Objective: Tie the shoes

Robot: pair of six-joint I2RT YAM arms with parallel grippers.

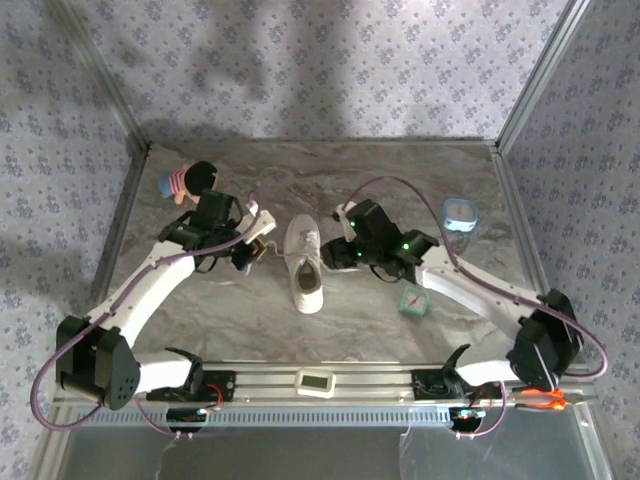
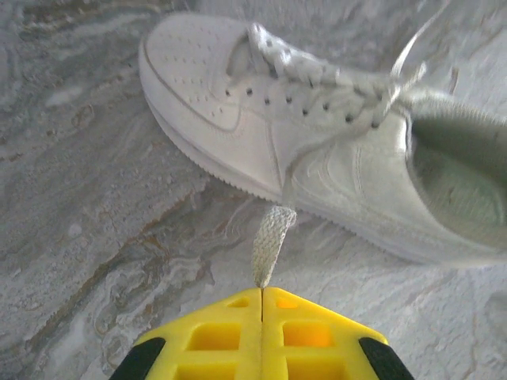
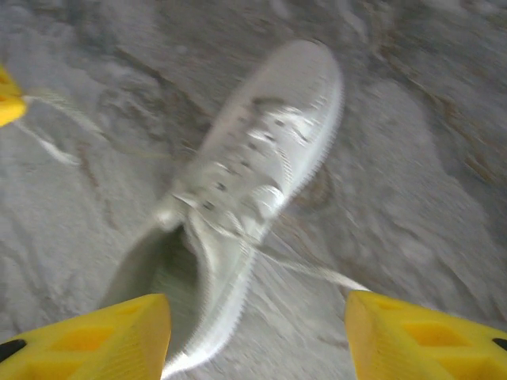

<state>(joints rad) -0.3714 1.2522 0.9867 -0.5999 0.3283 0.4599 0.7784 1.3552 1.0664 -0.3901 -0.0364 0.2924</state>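
Left gripper (image 2: 261, 291): yellow fingers are pressed together, with the end of one flat white lace (image 2: 272, 241) pinched between their tips. The sneaker (image 2: 261, 119) is set just beyond them, on its sole on the marbled table (image 2: 79, 198). Right gripper (image 3: 257, 307): jaws are set apart to the right of the sneaker's middle. Counted: one sneaker, two grippers, one doll (image 1: 188, 181), one teal clock (image 1: 414, 300). Sneaker: white low-top, perforated toe, dark lining, laces untied.

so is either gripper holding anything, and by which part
The left gripper is shut on a lace of the sneaker, pinching its loose end well above the table. The right gripper is open, holding nothing.
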